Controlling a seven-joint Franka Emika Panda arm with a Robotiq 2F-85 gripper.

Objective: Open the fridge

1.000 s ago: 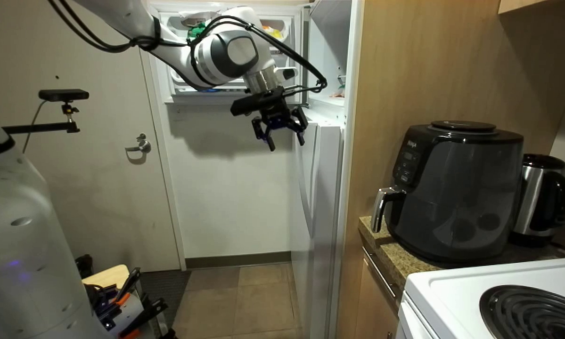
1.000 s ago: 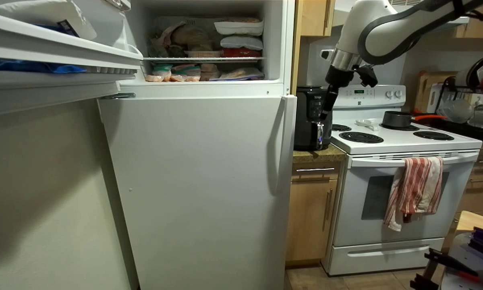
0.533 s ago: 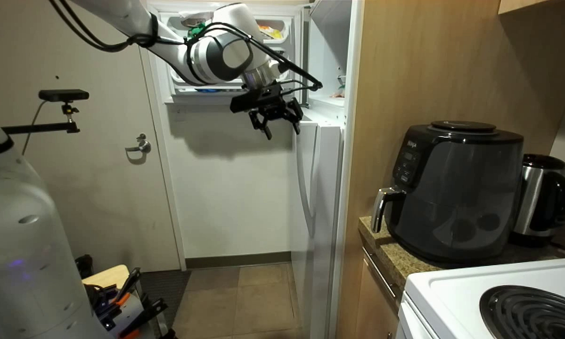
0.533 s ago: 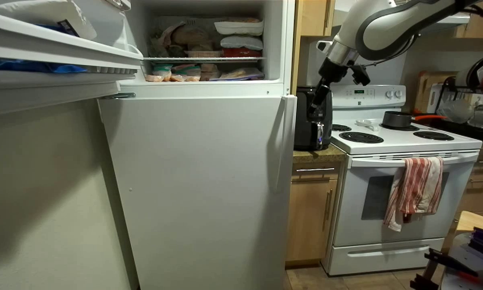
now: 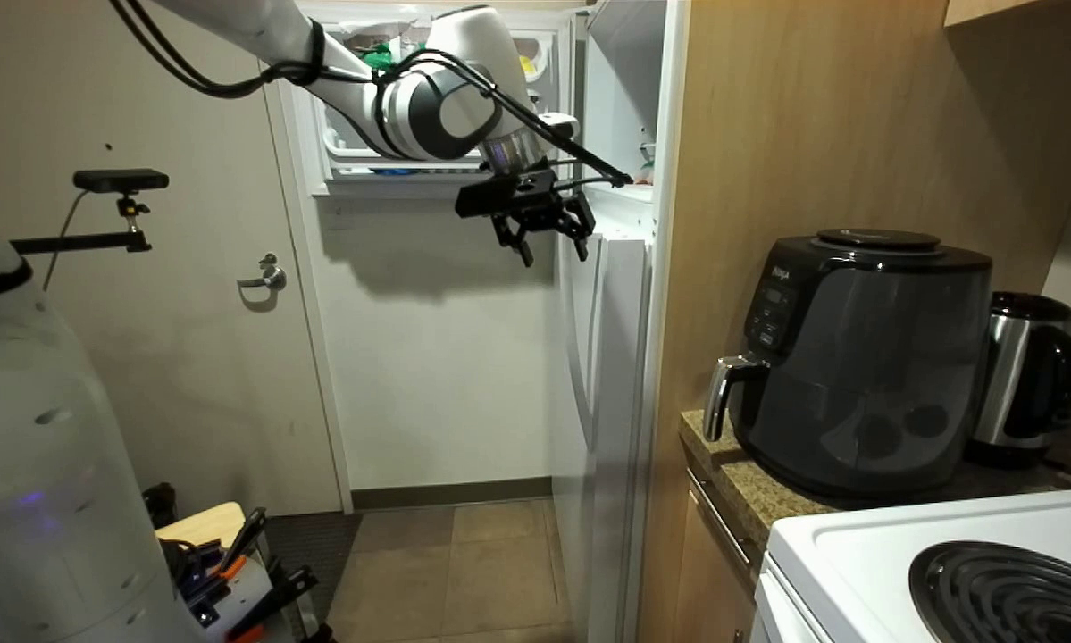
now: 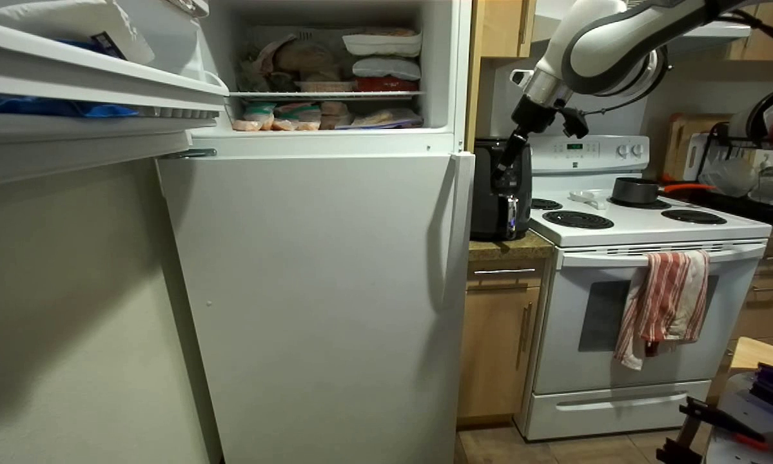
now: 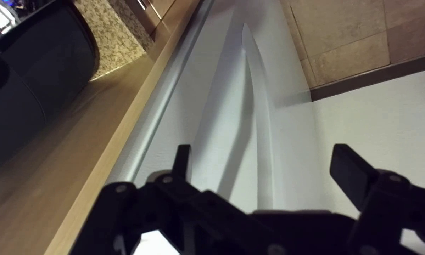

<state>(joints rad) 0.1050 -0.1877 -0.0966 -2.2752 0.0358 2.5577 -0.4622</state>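
White and tall, the fridge (image 5: 620,429) stands edge-on near the middle of an exterior view, just beside a wooden panel (image 5: 767,134). Its upper door (image 5: 410,186) is swung out behind the robot arm (image 5: 450,116); its larger lower door (image 5: 580,500) is closed. The fingers (image 5: 522,253) point down, spread wide, near the top of the lower door as seen from there. On the counter (image 5: 758,487) a black air fryer (image 5: 866,357) stands next to a steel kettle (image 5: 1013,384), with a white stove (image 5: 857,545) nearest the camera.

In an exterior view the upper door juts in from the left, and the freezer (image 6: 438,71) holds bags of food (image 6: 298,118) below a shelf (image 6: 328,95). A long handle (image 6: 460,216) runs along the upper right edge of the lower door. The fingers, seen side-on, hang to the right of this handle, apart from it, in front of the air fryer. A dark pot (image 6: 635,191) sits on the stove, and a striped towel (image 6: 673,293) hangs on its front.

In the wrist view the fingers stand well apart at the bottom, with the handle showing in the gap; how far beyond them it lies is unclear. Floor tiles (image 7: 343,32) show at the upper right.
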